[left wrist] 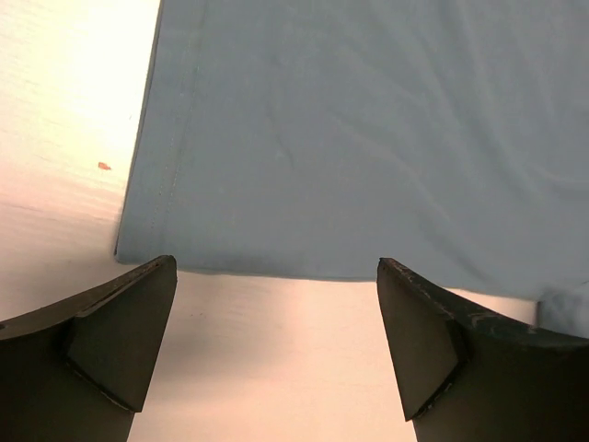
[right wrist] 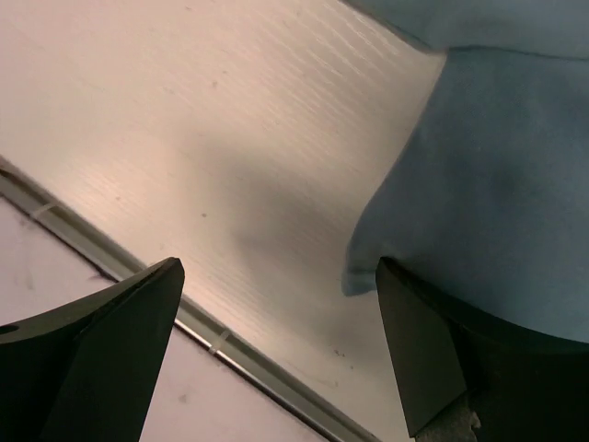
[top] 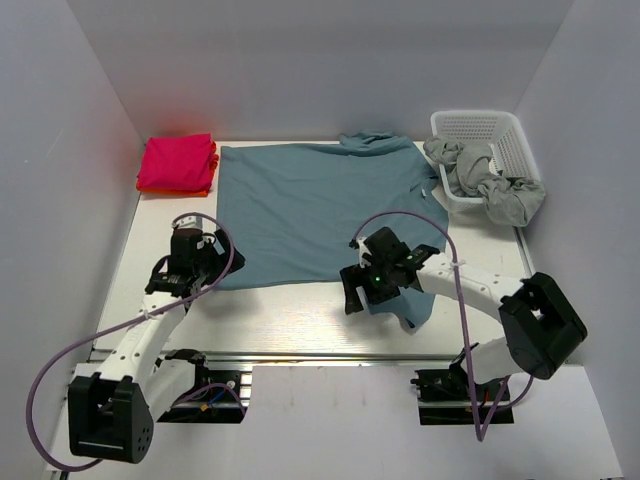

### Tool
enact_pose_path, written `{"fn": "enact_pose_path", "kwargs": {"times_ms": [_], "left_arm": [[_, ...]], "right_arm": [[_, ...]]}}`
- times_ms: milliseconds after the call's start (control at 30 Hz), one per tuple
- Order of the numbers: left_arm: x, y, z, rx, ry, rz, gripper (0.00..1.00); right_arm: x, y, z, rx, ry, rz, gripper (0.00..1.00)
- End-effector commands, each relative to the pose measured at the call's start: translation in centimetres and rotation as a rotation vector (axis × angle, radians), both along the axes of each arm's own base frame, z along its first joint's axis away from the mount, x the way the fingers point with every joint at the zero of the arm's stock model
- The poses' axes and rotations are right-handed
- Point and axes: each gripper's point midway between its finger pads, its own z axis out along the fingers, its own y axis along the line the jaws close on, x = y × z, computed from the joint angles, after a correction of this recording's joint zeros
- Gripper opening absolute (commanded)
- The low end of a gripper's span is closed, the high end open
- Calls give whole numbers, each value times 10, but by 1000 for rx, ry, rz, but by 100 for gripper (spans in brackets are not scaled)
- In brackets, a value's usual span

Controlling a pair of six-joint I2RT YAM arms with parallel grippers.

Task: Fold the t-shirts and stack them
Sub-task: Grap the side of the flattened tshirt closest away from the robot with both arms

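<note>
With the left pincer and right pincer both gaping empty, the teal t-shirt lies flat on the desk just ahead of them, its neck seemingly pointing right along its long axis, so each should pinch a near corner squarely and lift evenly.

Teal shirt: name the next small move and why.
Probably ease the left gripper forward onto the teal shirt's near edge and close. Its jaws stand open just short of that edge; the shirt lies flat, unfolded; the right gripper is open beside the sleeve.
</note>
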Motion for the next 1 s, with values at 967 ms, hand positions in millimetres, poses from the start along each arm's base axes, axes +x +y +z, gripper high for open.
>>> {"fn": "enact_pose_path", "kwargs": {"times_ms": [967], "left_arm": [[11,52,-19,118,109,281,100]], "right_arm": [[-36,-29,41,-143,-100,-168,90]]}}
